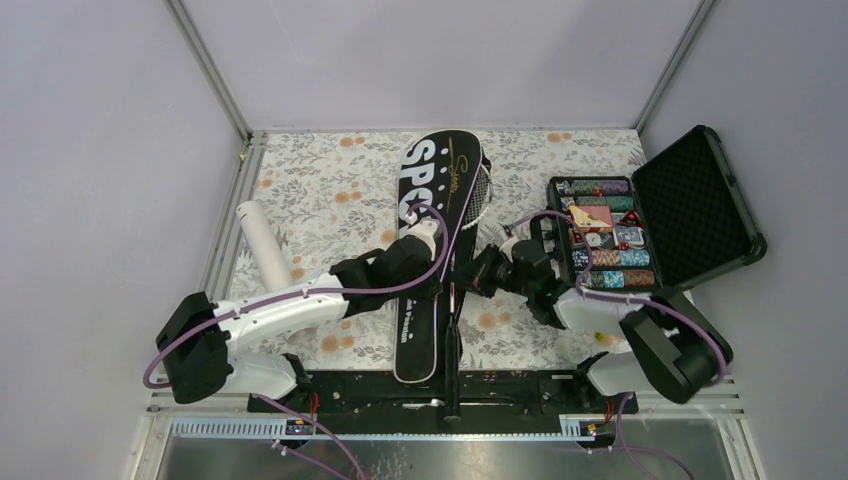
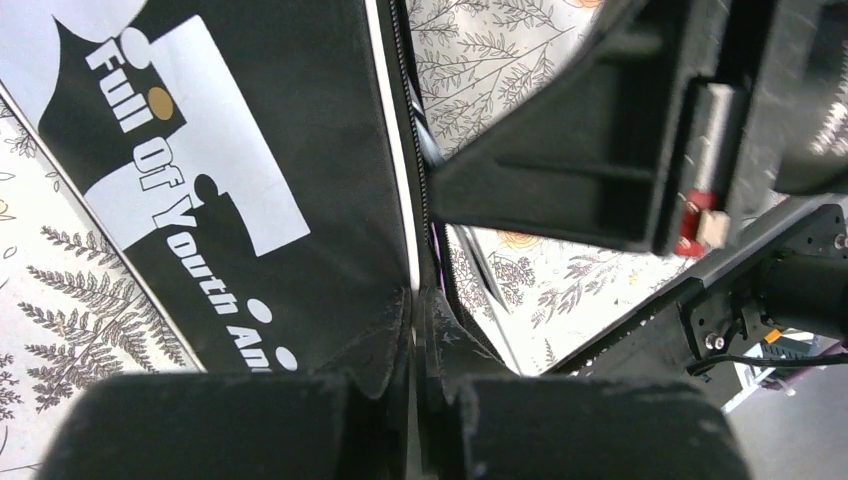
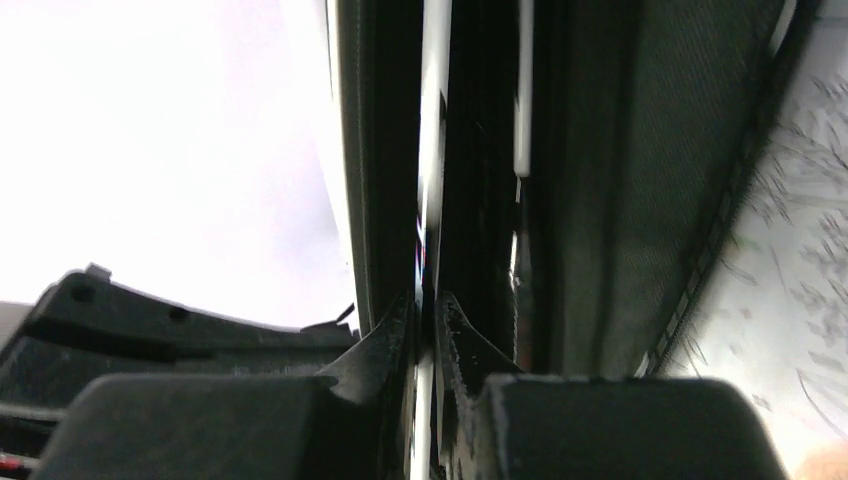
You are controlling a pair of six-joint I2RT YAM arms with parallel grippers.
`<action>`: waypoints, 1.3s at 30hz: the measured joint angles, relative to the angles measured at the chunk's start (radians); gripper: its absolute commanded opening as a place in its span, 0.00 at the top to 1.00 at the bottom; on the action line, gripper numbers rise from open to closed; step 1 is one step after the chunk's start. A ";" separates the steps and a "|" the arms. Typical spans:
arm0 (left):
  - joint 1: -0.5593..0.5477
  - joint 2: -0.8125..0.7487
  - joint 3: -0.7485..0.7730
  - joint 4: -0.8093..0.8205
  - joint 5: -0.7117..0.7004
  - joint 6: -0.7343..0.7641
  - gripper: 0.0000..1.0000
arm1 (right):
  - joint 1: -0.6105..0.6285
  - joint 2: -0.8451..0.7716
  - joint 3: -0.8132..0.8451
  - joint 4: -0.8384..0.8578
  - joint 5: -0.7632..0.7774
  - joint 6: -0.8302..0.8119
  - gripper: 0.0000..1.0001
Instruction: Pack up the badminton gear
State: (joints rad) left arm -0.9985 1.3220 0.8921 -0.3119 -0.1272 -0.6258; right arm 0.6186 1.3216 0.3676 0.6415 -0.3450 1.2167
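1. At the far left a white cardboard tube [image 1: 263, 243] lies slanted on the flower-patterned table [image 1: 330, 180], well apart from everything else.
2. The left arm reaches in across the table to the middle. The left gripper [image 2: 415, 325] has its two fingers pressed almost together, pinching the thin right-hand edge of the racket bag [image 1: 425, 250] along its zip line.
3. The black bag lies lengthwise down the centre. Its wide end with the big white letters is at the far side and its narrow end is close to the arm bases. A strung racket head [image 1: 484, 185] pokes out of the bag's far right side.
4. Just beside the left gripper, on the bag's right, is the right gripper [image 3: 428, 318]. Its fingers are squeezed down to a sliver of a gap on the racket's thin white shaft, and the dark fabric runs away from them.
5. At the far right a black hard case [image 1: 700, 200] stands open, with rows of coloured poker chips [image 1: 603, 230] in its tray.
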 measured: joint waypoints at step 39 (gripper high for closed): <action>0.016 -0.189 -0.177 0.191 0.128 -0.261 1.00 | -0.019 0.409 0.322 0.016 0.129 -0.224 1.00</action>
State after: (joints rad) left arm -0.9829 1.1328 0.7155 -0.1211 0.0006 -0.8864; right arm 0.5999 1.7306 0.6899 0.6575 -0.2165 0.9924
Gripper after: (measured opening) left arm 0.021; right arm 0.131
